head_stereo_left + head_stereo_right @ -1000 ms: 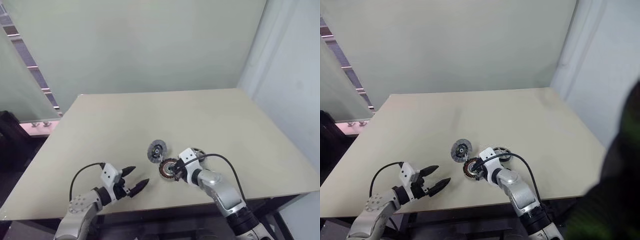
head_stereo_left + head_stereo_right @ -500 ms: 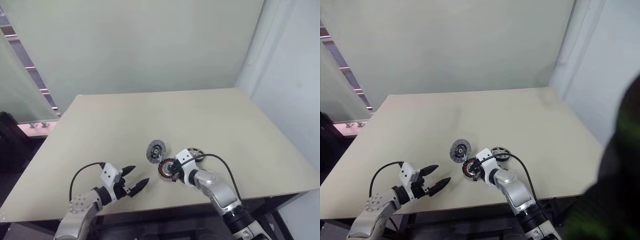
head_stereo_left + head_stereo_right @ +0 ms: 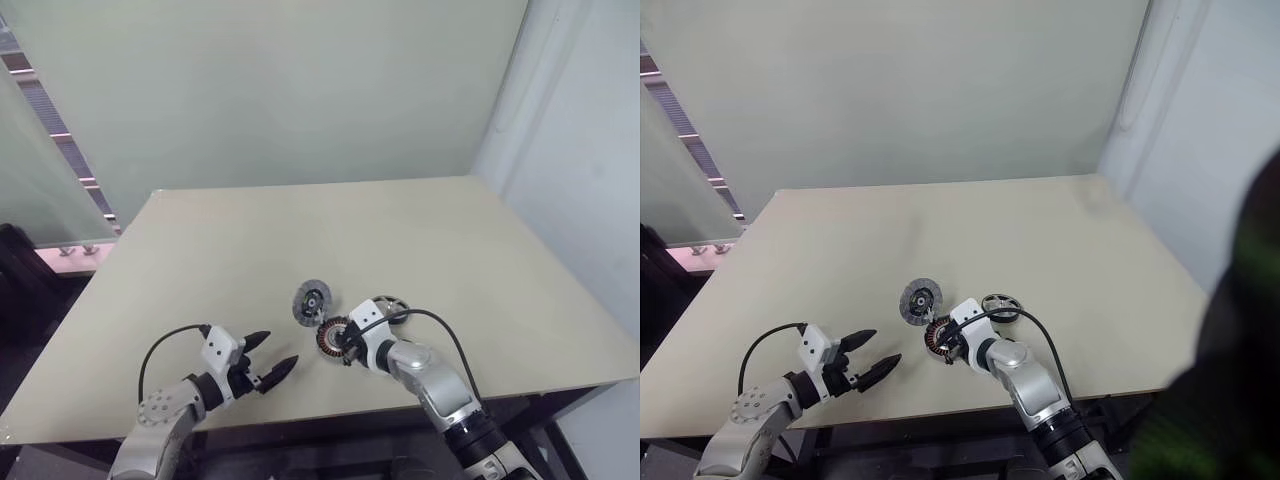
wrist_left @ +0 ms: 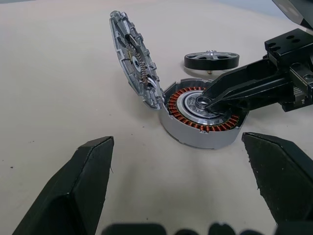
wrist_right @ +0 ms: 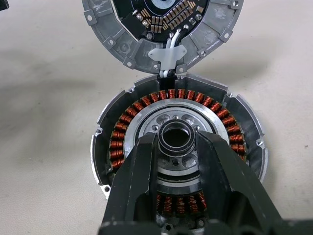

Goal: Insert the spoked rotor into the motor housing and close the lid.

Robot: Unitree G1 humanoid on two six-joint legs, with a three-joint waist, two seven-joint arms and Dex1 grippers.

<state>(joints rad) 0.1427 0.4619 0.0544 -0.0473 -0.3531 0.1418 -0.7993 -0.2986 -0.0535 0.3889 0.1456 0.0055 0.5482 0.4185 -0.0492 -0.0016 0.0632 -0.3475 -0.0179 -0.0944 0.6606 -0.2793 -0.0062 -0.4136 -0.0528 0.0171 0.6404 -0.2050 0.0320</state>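
Since a second ago, right arm has drawn slightly in toward the motor housing; the camera view has also shifted a little, and the parts on the surface lie as before. Left arm unchanged.

Motor housing [image 4: 203, 117] sits flat on the beige surface [image 3: 250, 250] near its front edge, copper windings exposed around a silvery centre. Right end effector [image 5: 177, 147] reaches over the housing's near rim, its two black fingers [image 5: 139, 171] clamped either side of the raised central hub, touching it. That arm and its fingers cover the near part of the windings and block the open top of the housing.

Lid [image 4: 133, 61] stands nearly upright, hinged open at the housing's far rim, inner face with small copper parts turned toward the housing. A short white cable runs from lid to housing at the hinge.

Spoked rotor [image 4: 211, 60] lies flat on the surface just beyond the housing on the robot's right side, apart from it, with the right arm's black cable arching near it.

Left end effector [image 3: 268, 366] hovers low over the surface to the left of the housing, well apart from it, fingers spread wide and empty, pointing toward the parts.
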